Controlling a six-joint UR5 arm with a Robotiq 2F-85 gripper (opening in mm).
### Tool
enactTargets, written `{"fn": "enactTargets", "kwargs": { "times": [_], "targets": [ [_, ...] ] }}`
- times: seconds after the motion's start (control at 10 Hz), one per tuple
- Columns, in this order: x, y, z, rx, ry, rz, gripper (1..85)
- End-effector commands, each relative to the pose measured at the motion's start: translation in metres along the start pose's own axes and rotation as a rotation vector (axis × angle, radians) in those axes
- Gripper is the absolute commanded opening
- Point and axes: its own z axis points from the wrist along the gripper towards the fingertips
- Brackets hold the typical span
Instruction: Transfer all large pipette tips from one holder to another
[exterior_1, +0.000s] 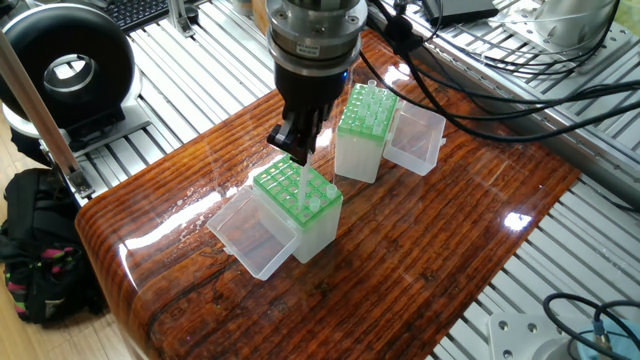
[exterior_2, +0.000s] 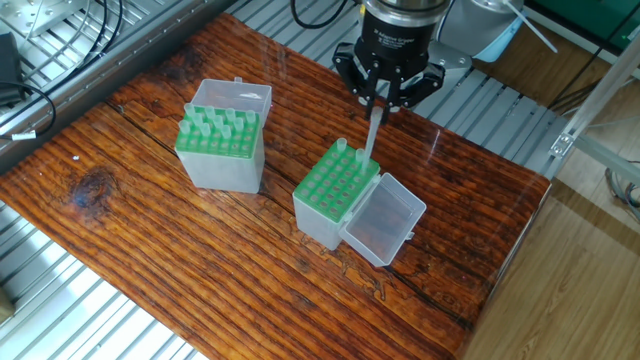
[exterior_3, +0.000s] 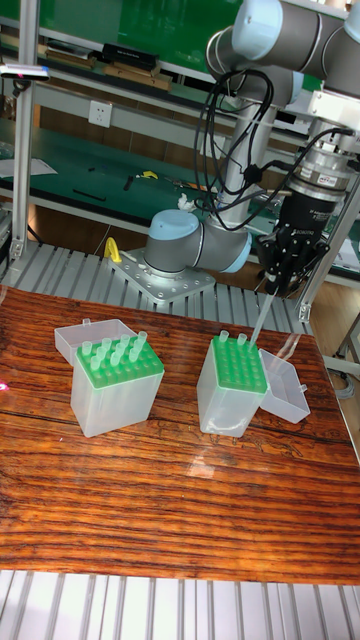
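A slender translucent whitish plastic cone, one of the large pipette tips (exterior_2: 371, 135), stood point-down under the hand (exterior_2: 380, 98), which had just let go of its open top, its long axis near upright and its point in a rear corner hole of the green-topped clear plastic rack (exterior_2: 338, 178) directly beneath. Farther off to the hand's side stood a second green-gridded box (exterior_2: 218, 135), many tips standing in it, both on the glossy wooden bench (exterior_2: 150, 250).
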Motion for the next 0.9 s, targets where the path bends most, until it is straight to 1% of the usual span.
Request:
{"fn": "enactTargets", "kwargs": {
  "times": [0.0,0.3,0.4,0.5,0.6,0.8],
  "targets": [
    [-0.004,0.002,-0.001,-0.013,-0.009,-0.006,26.3],
    [-0.005,0.000,-0.003,-0.017,-0.009,-0.008,27.3],
    [-0.006,-0.005,-0.004,-0.010,-0.008,-0.012,27.3],
    [-0.009,-0.018,-0.005,0.006,-0.007,-0.022,26.7],
    [-0.012,-0.033,-0.002,0.015,-0.011,-0.046,25.7],
    [-0.022,-0.070,0.015,0.025,-0.036,-0.111,25.7]
  ]
}}
